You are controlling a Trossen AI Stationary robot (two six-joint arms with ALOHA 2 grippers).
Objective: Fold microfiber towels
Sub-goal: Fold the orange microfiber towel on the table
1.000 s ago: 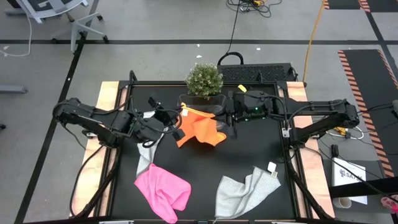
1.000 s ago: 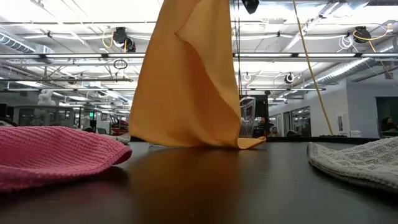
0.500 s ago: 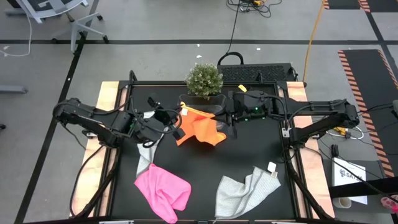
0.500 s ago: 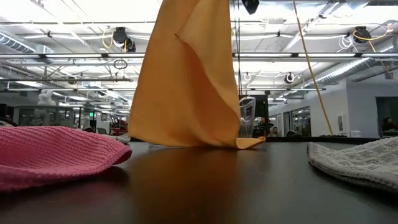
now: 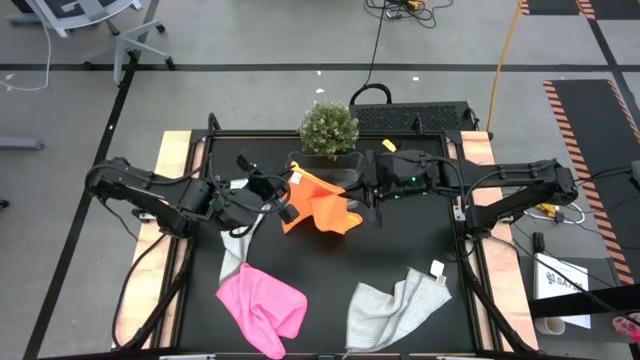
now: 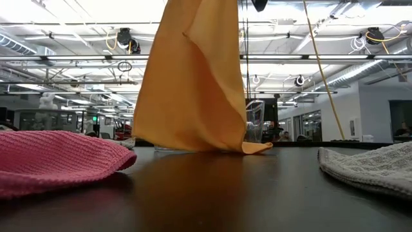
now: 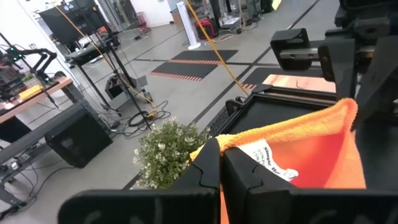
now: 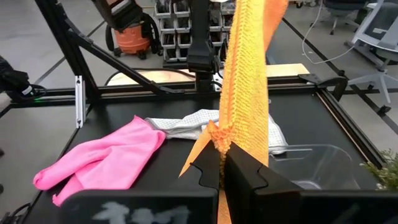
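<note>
Holding an orange-yellow towel [image 5: 318, 206] up between them, two dark robot arms stretch it above the back middle of a black table [image 5: 400, 250].

From overhead, the left gripper [image 5: 287, 192] has its fingers clamped on the towel's left upper corner, beside a white care label, and the right gripper [image 5: 364, 192] has its fingers pinched together on the opposite corner. From table height the cloth hangs in loose folds, its lowest edge resting on the tabletop. A bright pink towel [image 5: 262, 306] lies crumpled near the front left. One light grey towel [image 5: 398, 308] lies crumpled front right, and another grey towel [image 5: 235, 250] lies partly under the left arm. A small potted plant [image 5: 328, 128] stands at the back edge, just beside a clear plastic tub [image 8: 311, 163].
</note>
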